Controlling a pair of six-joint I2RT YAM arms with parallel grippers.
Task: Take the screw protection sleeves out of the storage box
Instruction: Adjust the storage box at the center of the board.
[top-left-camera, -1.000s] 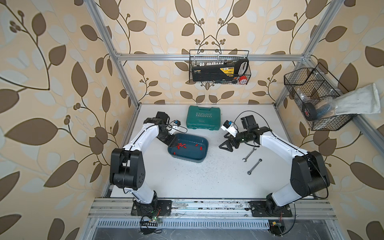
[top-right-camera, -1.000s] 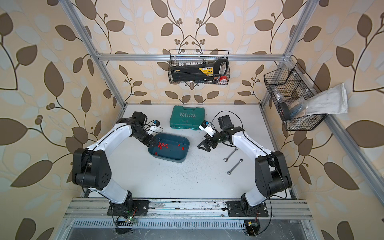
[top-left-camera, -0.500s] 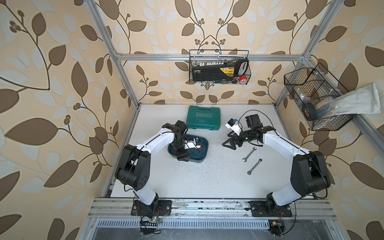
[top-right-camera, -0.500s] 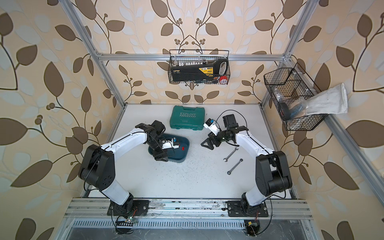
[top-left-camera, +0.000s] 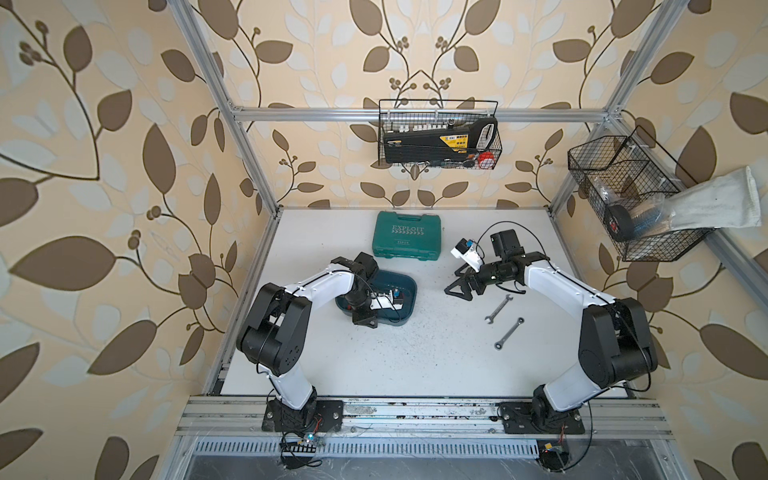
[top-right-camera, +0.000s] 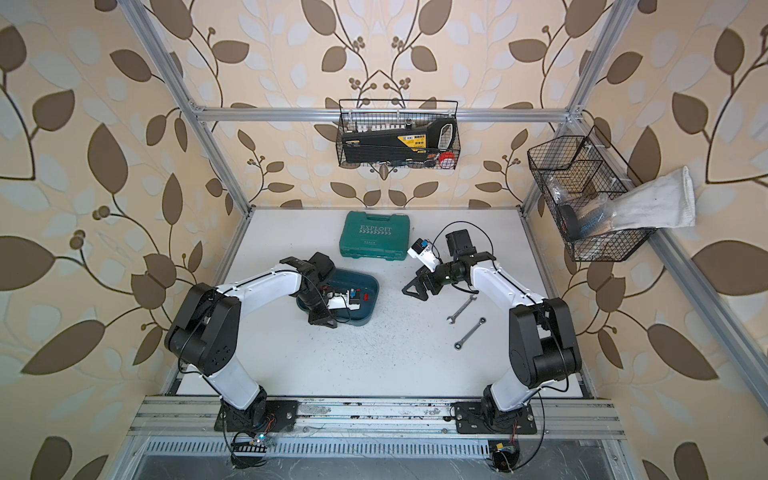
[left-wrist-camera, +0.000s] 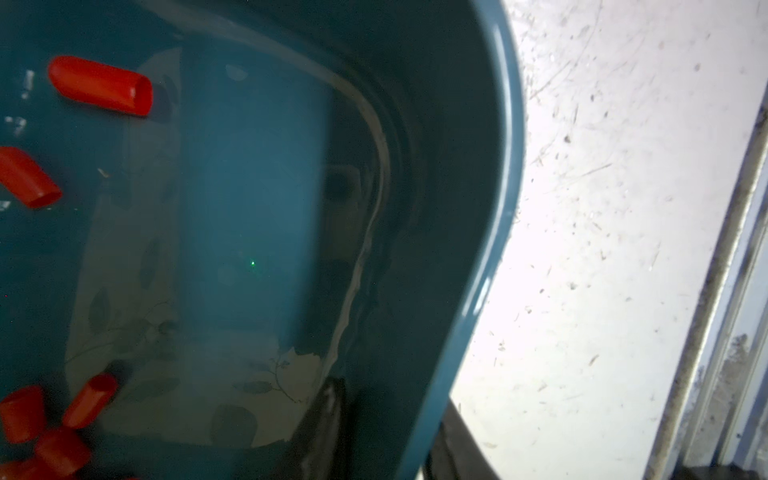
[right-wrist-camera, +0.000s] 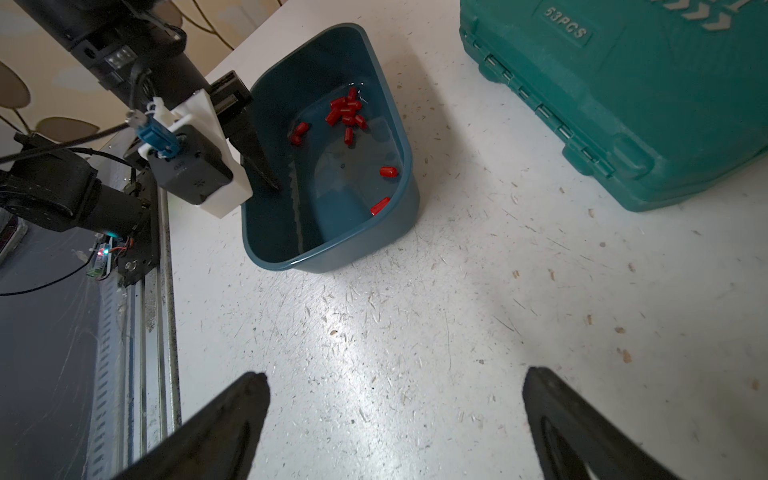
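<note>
The storage box (top-left-camera: 409, 286) (top-right-camera: 374, 286), a dark teal tray, lies left of the table's middle. Several red screw protection sleeves (right-wrist-camera: 345, 110) (left-wrist-camera: 99, 85) lie on its floor, most in one cluster and a few apart. My left gripper (top-left-camera: 365, 320) (top-right-camera: 322, 320) (left-wrist-camera: 392, 399) straddles the box's near wall (left-wrist-camera: 511, 166), one finger inside and one outside, closing on that wall. No sleeve is between the fingers. My right gripper (top-left-camera: 457, 291) (top-right-camera: 413, 291) (right-wrist-camera: 397, 374) hangs wide open over bare table right of the box (right-wrist-camera: 332, 259), holding nothing.
A green EXPLOIT case (top-left-camera: 407, 241) sits behind the box. Two wrenches (top-left-camera: 498, 309) (top-left-camera: 509, 332) lie under the right arm. Wire baskets hang on the back wall (top-left-camera: 438, 133) and on the right wall (top-left-camera: 636, 199). A metal rail (left-wrist-camera: 715, 291) runs along the table's front edge.
My left arm swung from the box's far left side over to its near wall, and its jaws narrowed onto that wall. The right gripper drifted slightly back and stayed open.
</note>
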